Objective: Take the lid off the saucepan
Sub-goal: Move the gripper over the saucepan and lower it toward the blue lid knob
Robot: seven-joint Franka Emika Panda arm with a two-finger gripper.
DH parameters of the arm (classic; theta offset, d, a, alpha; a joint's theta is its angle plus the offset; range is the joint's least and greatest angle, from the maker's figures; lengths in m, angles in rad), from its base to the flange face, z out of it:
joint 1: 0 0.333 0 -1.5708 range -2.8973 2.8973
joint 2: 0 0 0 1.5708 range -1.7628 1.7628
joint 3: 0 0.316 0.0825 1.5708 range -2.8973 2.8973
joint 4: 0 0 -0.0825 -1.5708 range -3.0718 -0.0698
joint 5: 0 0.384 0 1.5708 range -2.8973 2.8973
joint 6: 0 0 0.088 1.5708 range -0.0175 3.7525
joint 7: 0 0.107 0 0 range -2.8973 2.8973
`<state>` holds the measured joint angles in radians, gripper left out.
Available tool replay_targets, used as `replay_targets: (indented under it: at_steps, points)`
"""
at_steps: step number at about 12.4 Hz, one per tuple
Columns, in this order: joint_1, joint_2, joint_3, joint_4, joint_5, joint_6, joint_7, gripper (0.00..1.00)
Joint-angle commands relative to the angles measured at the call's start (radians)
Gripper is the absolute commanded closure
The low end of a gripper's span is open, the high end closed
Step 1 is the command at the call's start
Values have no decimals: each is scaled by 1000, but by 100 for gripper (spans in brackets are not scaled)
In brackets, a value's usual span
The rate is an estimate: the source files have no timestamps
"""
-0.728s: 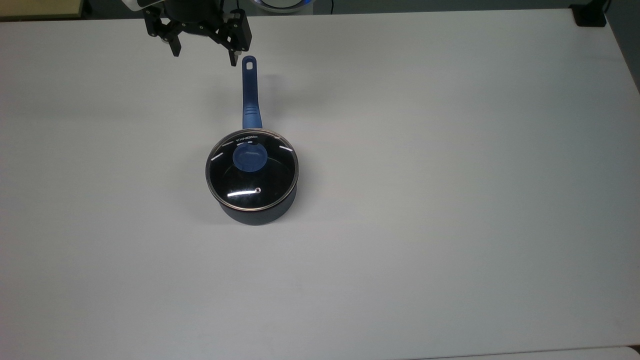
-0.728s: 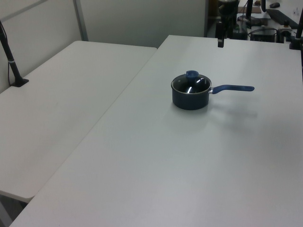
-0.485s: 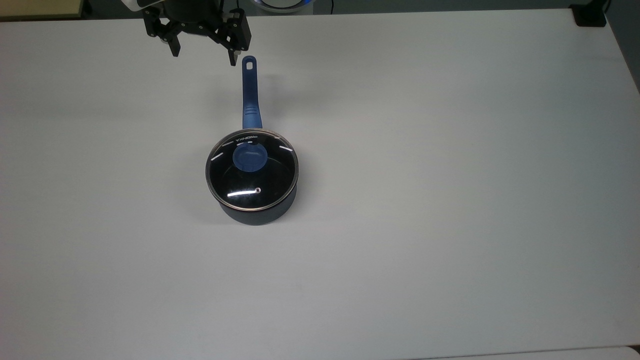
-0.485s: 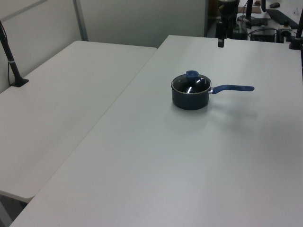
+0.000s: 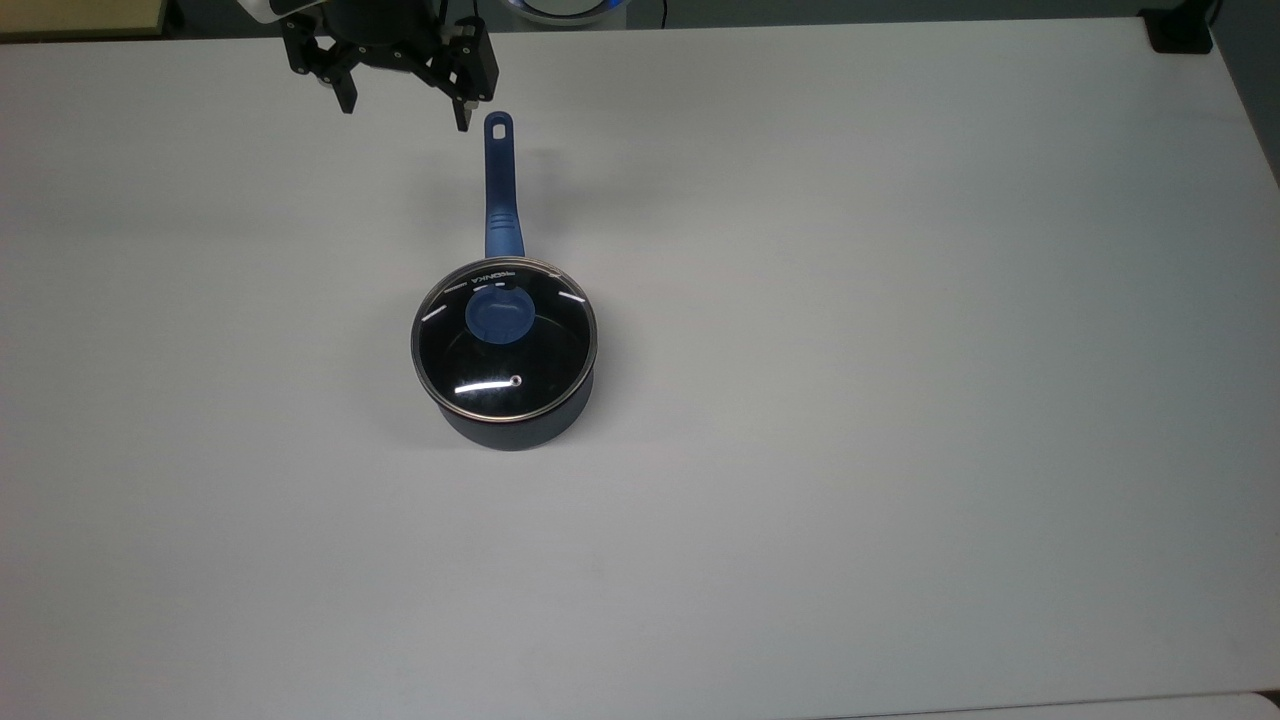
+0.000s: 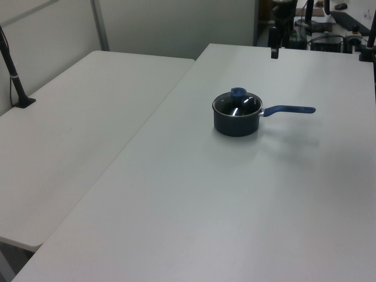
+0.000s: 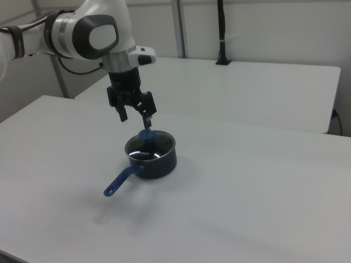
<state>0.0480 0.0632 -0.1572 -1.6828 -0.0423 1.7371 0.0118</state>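
The lid [image 5: 503,340] sits on the saucepan [image 5: 515,425], untouched. The gripper [image 5: 405,110] hangs near the handle's end, fingers spread and empty; reaching, gripping and lifting all remain.

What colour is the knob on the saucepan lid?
Blue. The knob on the lid shows best in the top view.

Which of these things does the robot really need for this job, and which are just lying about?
Needed:
lid, on the pan
saucepan
gripper, open, above the table

Lying about:
black clamp at the table's corner
neighbouring table
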Motion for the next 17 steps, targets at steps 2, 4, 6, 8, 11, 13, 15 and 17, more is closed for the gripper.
replay_targets:
  at_steps: [2,4,6,8,11,13,15,17]
  points:
    - [10,26,-7,-6,13,77,-4,0]
    - [9,68,-7,26,13,90,-6,0]
    - [10,128,-7,61,15,93,-4,0]
    - [9,193,-5,99,34,122,-4,0]
    - [19,260,5,120,61,208,62,0]
    - [53,279,7,120,64,235,80,0]
    - [76,294,7,130,84,237,91,0]
    - [92,334,7,158,84,237,111,0]
